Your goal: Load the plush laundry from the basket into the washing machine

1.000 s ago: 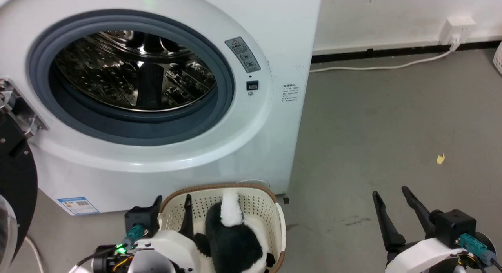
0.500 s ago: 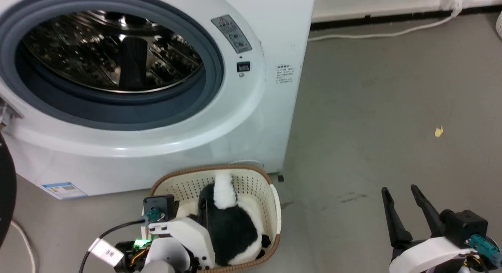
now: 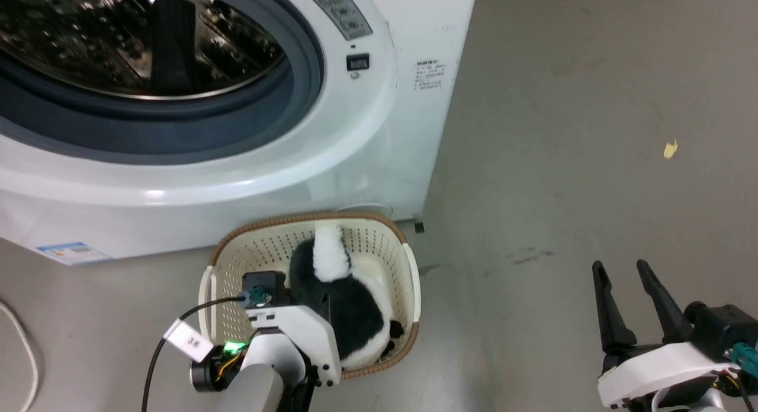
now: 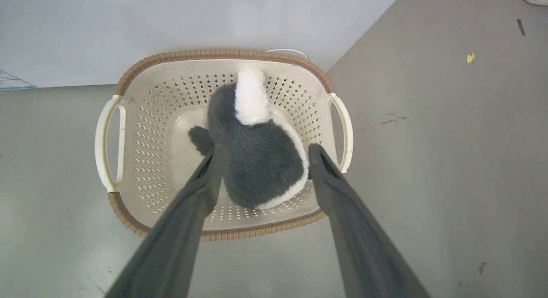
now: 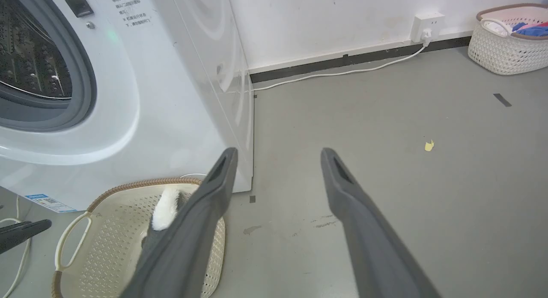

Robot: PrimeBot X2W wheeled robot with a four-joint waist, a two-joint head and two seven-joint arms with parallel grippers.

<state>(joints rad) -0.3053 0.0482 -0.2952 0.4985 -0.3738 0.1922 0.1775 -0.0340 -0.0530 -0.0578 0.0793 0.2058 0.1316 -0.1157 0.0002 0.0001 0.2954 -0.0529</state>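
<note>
In the head view, the fluffy black-and-white plush laundry is lying in the cream oval perforated plastic basket, and the large white front-loading washing machine is standing open just behind the basket. In the left wrist view, the left hand is straddling the plush inside the basket, spread apart, clamping nothing. In the right wrist view, the right hand is hovering well clear of the basket, apart and empty. Grasping, lifting and loading are all remaining, I'd say.

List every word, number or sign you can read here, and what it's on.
Nothing reads clearly.
Grey plaque beside the washing machine door: blurred symbols.
Small printed label on its front: too small.
Blue-edged sticker, lower front: too small.
White cable tag: blurred marks.
</note>
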